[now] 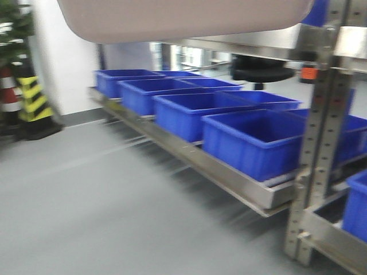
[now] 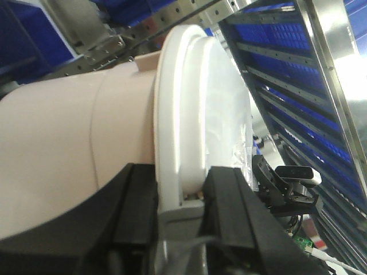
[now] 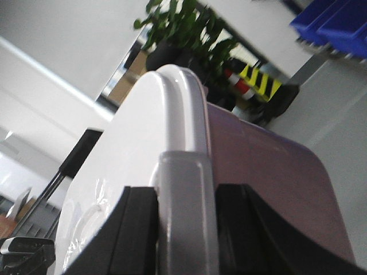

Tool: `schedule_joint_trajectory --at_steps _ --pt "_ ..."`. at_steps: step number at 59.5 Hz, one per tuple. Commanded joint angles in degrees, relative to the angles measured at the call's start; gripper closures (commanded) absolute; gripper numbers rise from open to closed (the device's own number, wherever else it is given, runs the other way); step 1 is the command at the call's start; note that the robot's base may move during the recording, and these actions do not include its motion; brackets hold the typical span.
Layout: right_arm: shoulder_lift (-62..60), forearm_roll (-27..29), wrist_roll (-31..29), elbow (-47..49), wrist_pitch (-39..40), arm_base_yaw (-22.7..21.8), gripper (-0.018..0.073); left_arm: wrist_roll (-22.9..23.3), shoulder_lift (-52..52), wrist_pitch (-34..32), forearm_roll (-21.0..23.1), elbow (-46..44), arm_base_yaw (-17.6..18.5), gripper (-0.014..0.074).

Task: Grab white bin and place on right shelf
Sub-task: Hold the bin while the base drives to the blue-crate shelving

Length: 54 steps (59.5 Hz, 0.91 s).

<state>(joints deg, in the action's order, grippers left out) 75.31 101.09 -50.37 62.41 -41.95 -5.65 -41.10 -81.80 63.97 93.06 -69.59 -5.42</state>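
The white bin (image 1: 183,20) hangs across the top of the front view, only its pale pinkish underside showing, just left of the right shelf's shiny steel rail (image 1: 252,44). No gripper appears in that view. In the left wrist view my left gripper (image 2: 180,209) is shut on the grey handle at the rim of the bin's white lid (image 2: 200,103), with the pinkish bin wall (image 2: 69,143) to its left. My right gripper (image 3: 186,229) is shut on the grey handle (image 3: 183,195) at the other end, where the lid (image 3: 143,132) meets the bin wall (image 3: 269,172).
Several blue open bins (image 1: 258,140) sit in a row on the lower steel shelf (image 1: 229,177). A perforated steel upright (image 1: 321,143) stands at the right. A plant and a yellow-black striped barrier (image 1: 34,100) are at the far left on the grey floor (image 1: 103,212).
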Motion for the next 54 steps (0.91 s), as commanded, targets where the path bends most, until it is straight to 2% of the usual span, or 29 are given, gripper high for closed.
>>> schedule_joint_trajectory --at_steps 1,54 --pt "-2.2 7.3 -0.3 2.5 -6.3 0.8 0.0502 -1.0 2.4 11.8 4.8 -2.0 1.8 0.0713" --pt "-2.2 7.3 -0.3 2.5 -6.1 0.8 0.0502 -1.0 2.4 11.8 4.8 -2.0 1.8 0.0713"
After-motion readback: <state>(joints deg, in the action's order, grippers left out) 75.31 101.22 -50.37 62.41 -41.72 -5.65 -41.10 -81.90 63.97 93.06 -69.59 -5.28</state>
